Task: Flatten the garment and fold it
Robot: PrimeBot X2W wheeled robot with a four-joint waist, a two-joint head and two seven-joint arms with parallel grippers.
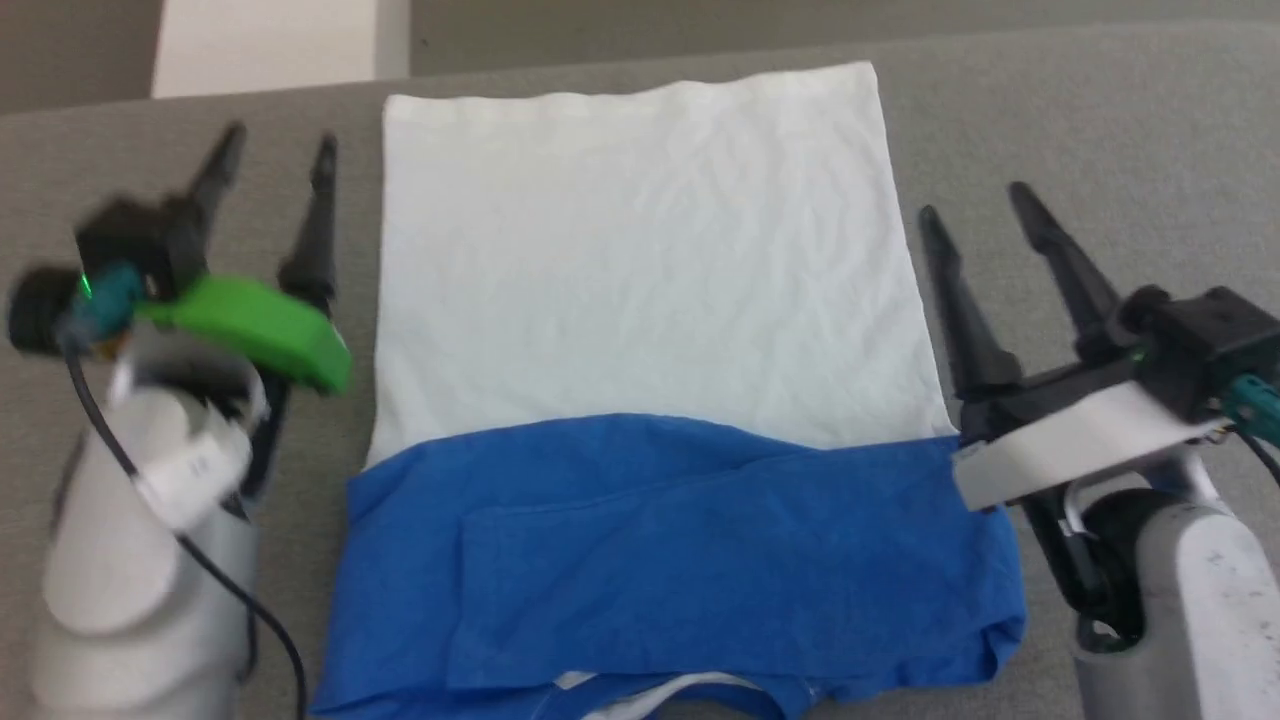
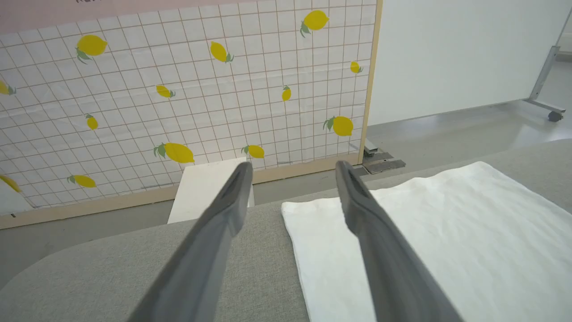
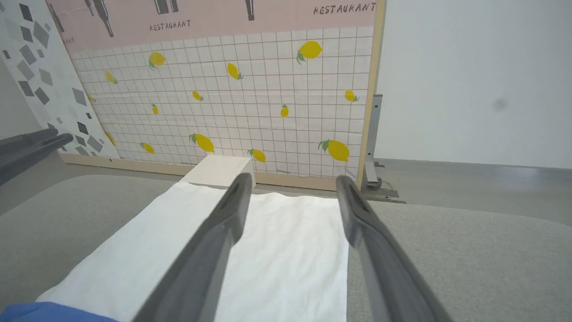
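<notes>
Lying flat on the grey felt-like tabletop, the soft cotton T-shirt w/ white body and royal-blue sleeves and shoulders sits centred betw. the two arms, blue end nearest the robot, white hem end farthest.

Handling, my read: light, limp, zero stiffness. Lifted from one point it'll sag and bunch. Cotton on felt prob. drags rather than slides, so pulling it along the surface could ruck the layers. Not fragile. Best hold: pinch two matching corners at once (both near blue ones or both far hem ones), w/ a thin finger slid under the edge, and carry both sides evenly.

Looks: neat rectangle w/ straight long edges, so sides seem tucked in already. White part has fine creases, no big wrinkles. Blue band covers nearly the near half, w/ overlapping flaps and a bunched lump at its right near corner. A white sliver shows at the near edge.

Grippers: the left gripper has fingers spread wide, empty, just beside the T-shirt's left edge. Its wrist view has the T-shirt to the right. The right gripper is also spread wide, holding nothing, just beside the right edge. Its wrist view looks along the T-shirt.
</notes>
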